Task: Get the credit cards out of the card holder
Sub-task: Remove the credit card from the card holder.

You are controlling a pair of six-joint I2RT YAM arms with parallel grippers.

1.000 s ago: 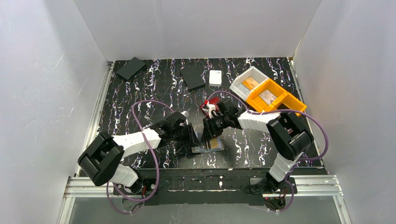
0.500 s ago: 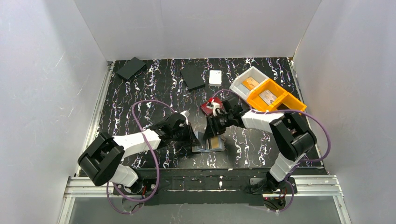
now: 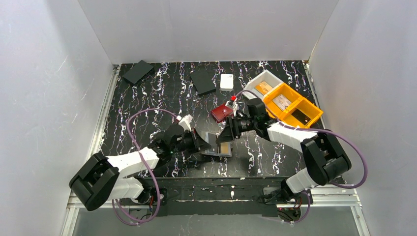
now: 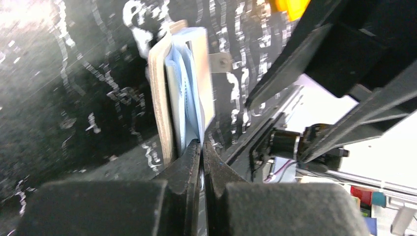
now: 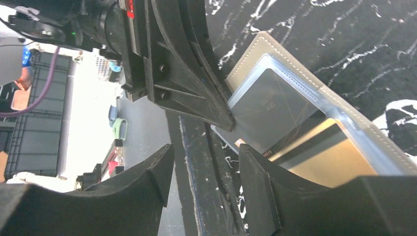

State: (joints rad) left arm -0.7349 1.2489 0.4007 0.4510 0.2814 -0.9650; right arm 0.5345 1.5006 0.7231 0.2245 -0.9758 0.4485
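Just ahead of left gripper (image 4: pixel 201 145), card holder (image 4: pixel 160 98) held open, near rim pinched between fully closed fingers. Right gripper (image 5: pixel 205 150) hovering close over same holder, jaws parted about halfway, gripping nothing. Orange card (image 5: pixel 334 157) sleeved in half below right fingers; light blue layers (image 4: pixel 184 93) by left fingertips, card or sleeve unclear. Well beyond right gripper: white bin (image 3: pixel 254 80) with orange item (image 3: pixel 264 87), yellow bin (image 3: pixel 305 100) with pale card (image 3: pixel 282 102) and dark item (image 3: pixel 301 116).
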